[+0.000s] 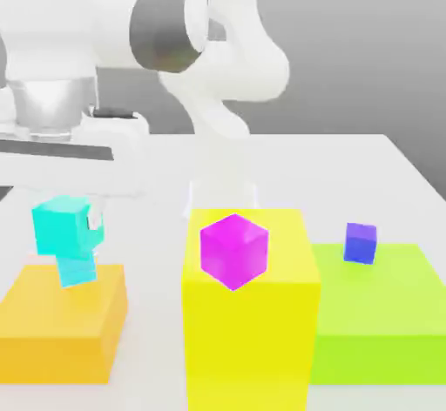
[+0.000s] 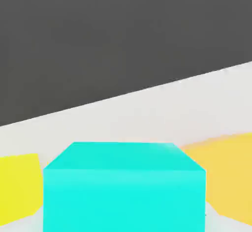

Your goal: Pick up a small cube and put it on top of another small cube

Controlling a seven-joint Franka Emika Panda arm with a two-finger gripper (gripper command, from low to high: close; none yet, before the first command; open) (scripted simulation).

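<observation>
A small cyan cube (image 1: pixel 61 226) hangs over the orange block (image 1: pixel 61 322) at the exterior view's left, and my gripper (image 1: pixel 78 225) is shut on it. A grey fingertip (image 1: pixel 94 221) shows at the cube's right side. Directly beneath it, a second small cyan cube (image 1: pixel 77 271) rests on the orange block. The two cubes' edges meet in this view, and I cannot tell whether they touch. In the hand view, the held cyan cube (image 2: pixel 123 191) is very close, with the orange block (image 2: pixel 226 177) beside it.
A tall yellow block (image 1: pixel 248 331) stands in the middle with a larger magenta cube (image 1: pixel 233 251) on it. At the exterior view's right, a lime-green block (image 1: pixel 375 313) carries a small blue-violet cube (image 1: pixel 360 243). The arm's white base (image 1: pixel 222 113) rises behind the yellow block.
</observation>
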